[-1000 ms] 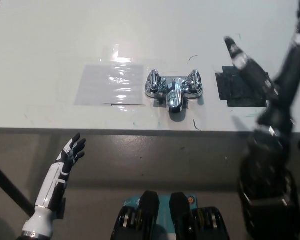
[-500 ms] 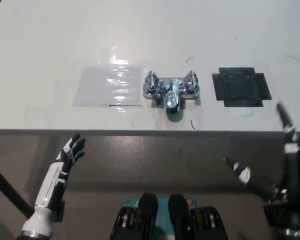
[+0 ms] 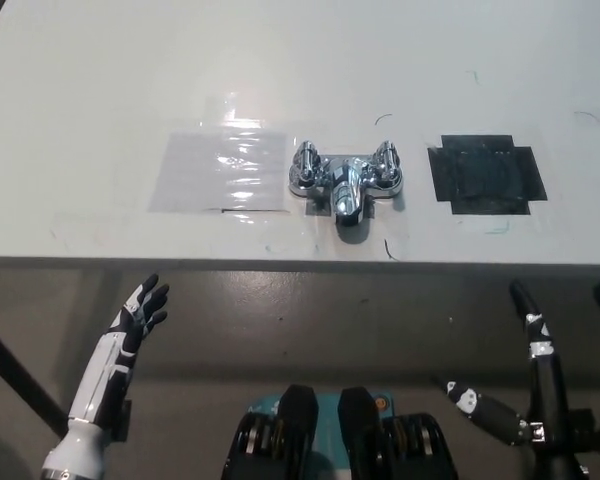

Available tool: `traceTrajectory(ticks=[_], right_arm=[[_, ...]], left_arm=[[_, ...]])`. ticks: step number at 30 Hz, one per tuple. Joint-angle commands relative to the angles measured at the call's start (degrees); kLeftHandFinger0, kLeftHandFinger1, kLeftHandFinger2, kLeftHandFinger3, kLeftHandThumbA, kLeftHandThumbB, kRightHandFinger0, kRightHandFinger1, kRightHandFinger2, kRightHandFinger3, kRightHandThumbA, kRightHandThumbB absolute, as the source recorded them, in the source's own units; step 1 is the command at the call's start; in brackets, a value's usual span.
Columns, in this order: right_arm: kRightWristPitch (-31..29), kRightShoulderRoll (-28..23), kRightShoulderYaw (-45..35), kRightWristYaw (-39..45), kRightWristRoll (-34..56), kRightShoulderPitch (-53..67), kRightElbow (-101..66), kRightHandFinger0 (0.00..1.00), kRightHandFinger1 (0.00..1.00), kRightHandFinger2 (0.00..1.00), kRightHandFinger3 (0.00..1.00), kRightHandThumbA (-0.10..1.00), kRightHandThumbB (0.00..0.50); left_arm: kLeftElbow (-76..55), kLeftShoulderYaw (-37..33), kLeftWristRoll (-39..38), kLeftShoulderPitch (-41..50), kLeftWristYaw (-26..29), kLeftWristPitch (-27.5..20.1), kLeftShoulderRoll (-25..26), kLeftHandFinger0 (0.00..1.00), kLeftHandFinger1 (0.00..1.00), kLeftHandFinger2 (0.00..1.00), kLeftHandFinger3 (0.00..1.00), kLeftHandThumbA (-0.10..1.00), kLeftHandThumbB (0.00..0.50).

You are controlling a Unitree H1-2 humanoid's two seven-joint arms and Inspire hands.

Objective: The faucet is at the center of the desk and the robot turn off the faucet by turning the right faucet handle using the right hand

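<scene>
A chrome faucet [image 3: 346, 180] stands at the middle of the white desk [image 3: 300, 70], its spout pointing toward the near edge. Its right handle [image 3: 387, 160] and left handle [image 3: 305, 163] sit on either side of the spout. My black right hand [image 3: 515, 390] hangs below the desk's front edge at the lower right, well away from the faucet, with its fingers spread and nothing in it. My white left hand [image 3: 138, 310] rests open at the lower left, also below the desk edge.
A clear shiny patch of film [image 3: 220, 168] lies left of the faucet. A dark taped square [image 3: 488, 174] lies to its right. The desk's front edge [image 3: 300, 264] runs across the picture above both hands.
My right arm has dropped from over the dark square, down past the desk's front edge to the lower right. The left hand has stayed put.
</scene>
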Motion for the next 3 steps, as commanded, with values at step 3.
traceTrajectory(ticks=[3], right_arm=[[-3.6,0.9,-1.0,2.3,2.0,-0.6,1.5,1.00,1.00,1.00,1.00,1.00,0.134]], left_arm=[[-1.5,0.6,-0.4,0.6,0.3,-0.7,0.2,1.00,1.00,1.00,1.00,1.00,0.298]])
